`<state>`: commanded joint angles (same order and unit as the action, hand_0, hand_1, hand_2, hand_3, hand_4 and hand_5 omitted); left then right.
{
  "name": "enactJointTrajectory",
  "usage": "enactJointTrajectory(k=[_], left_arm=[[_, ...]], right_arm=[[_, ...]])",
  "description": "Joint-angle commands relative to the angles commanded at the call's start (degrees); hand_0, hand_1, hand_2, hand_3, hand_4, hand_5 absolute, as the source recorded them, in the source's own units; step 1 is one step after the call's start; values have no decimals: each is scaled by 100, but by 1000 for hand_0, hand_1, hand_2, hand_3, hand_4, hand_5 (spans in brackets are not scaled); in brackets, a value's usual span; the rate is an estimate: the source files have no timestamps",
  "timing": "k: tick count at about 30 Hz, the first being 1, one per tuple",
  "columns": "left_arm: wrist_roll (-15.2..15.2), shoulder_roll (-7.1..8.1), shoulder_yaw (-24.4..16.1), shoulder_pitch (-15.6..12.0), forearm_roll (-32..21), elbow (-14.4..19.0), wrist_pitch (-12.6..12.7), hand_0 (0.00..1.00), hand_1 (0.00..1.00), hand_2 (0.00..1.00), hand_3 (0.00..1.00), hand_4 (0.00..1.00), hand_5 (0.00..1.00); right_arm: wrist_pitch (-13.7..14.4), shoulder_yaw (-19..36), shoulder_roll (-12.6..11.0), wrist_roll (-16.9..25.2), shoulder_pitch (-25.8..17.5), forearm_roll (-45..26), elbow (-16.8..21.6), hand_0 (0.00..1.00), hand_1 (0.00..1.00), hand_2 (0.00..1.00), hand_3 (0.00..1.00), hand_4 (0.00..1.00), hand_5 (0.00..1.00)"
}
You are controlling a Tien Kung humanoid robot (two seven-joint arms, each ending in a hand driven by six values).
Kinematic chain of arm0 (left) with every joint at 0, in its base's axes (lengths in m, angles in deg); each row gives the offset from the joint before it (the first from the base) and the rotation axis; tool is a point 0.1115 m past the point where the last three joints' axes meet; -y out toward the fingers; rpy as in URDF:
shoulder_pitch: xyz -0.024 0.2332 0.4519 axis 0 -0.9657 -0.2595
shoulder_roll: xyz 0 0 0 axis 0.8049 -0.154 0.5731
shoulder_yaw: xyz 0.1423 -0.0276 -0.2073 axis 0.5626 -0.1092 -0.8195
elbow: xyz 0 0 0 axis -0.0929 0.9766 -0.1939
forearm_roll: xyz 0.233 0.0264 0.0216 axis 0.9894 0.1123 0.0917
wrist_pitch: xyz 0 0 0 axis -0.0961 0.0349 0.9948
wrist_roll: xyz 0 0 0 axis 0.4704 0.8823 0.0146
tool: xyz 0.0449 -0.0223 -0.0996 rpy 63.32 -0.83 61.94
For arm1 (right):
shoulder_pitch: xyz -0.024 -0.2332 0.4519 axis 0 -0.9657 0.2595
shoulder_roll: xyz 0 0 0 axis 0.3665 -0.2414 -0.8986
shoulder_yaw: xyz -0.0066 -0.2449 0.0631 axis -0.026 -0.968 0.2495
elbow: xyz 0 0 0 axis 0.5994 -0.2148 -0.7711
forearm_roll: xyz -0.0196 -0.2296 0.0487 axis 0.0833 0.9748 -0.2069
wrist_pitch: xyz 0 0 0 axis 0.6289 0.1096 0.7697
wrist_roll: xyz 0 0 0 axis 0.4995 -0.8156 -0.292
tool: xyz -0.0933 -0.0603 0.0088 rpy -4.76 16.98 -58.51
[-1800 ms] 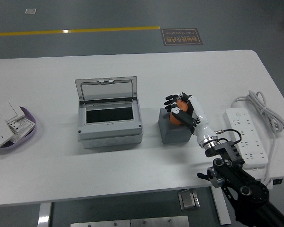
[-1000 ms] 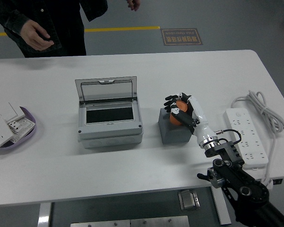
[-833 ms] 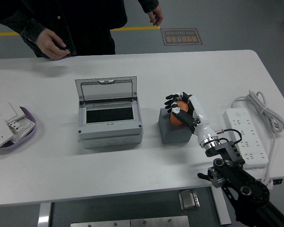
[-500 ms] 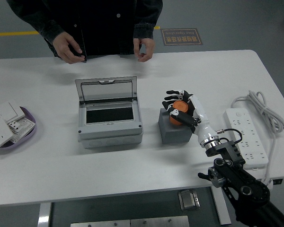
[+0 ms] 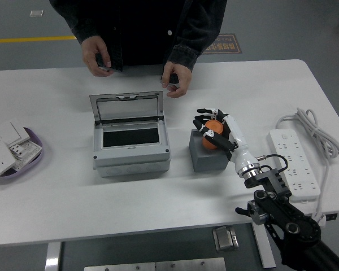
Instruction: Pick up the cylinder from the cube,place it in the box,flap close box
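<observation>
An orange cylinder [image 5: 212, 137] stands on the top of a dark grey cube [image 5: 206, 154] right of centre. My right hand [image 5: 213, 127] comes in from the lower right and its fingers are curled around the cylinder. A grey box [image 5: 130, 141] stands at centre left with its clear flap lid [image 5: 126, 106] raised upright at the back and its dark inside showing. My left arm is out of view.
A person stands at the far side; one hand [image 5: 177, 79] hovers near the box's back right corner, the other [image 5: 98, 58] holds a small object. A purple tray [image 5: 33, 160] with white switch plates is at the left edge. A white power strip [image 5: 294, 162] with cable lies right.
A person walked in from the upper left and now stands behind the box, hands lowered over the table. My right hand has opened slightly around the cylinder.
</observation>
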<state>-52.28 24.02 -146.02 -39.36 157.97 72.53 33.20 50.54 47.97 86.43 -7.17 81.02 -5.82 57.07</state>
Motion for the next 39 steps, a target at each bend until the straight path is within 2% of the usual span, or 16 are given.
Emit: enactJointTrajectory(k=[14, 22, 23, 28, 29, 34, 35, 39], left_arm=[[4, -7, -36, 24, 72, 1, -17, 603, 581, 552, 587, 646, 201], [13, 0, -55, 17, 86, 8, -9, 603, 581, 552, 586, 637, 194], [15, 1, -61, 19, 92, 8, -9, 602, 581, 553, 586, 636, 193], [9, 1, -58, 25, 91, 7, -12, 602, 581, 553, 586, 636, 193], [9, 1, -57, 26, 91, 7, -14, 602, 581, 553, 586, 637, 192], [7, 2, -61, 27, 96, 7, -14, 602, 581, 553, 586, 637, 192], [7, 3, -62, 27, 97, 8, -14, 602, 582, 554, 586, 636, 189], [8, 7, -68, 30, 102, 9, -14, 602, 582, 554, 586, 636, 189]], right_arm=[[36, -26, -8, -15, 4, 64, -122, 719, 637, 631, 679, 940, 468], [192, -59, -23, -30, -4, 196, -107, 722, 634, 624, 680, 942, 467], [204, -64, -25, -33, -3, 211, -104, 660, 627, 607, 651, 844, 247], [226, -79, -28, -49, 0, 261, -93, 660, 627, 607, 651, 844, 247], [224, -81, -29, -52, 0, 265, -93, 638, 624, 611, 653, 805, 88], [217, -95, -33, -63, -6, 273, -90, 638, 624, 611, 653, 805, 88], [213, -96, -33, -64, -7, 271, -90, 654, 630, 617, 653, 793, 32], [201, -104, -32, -66, -7, 250, -91, 654, 630, 617, 653, 793, 32]])
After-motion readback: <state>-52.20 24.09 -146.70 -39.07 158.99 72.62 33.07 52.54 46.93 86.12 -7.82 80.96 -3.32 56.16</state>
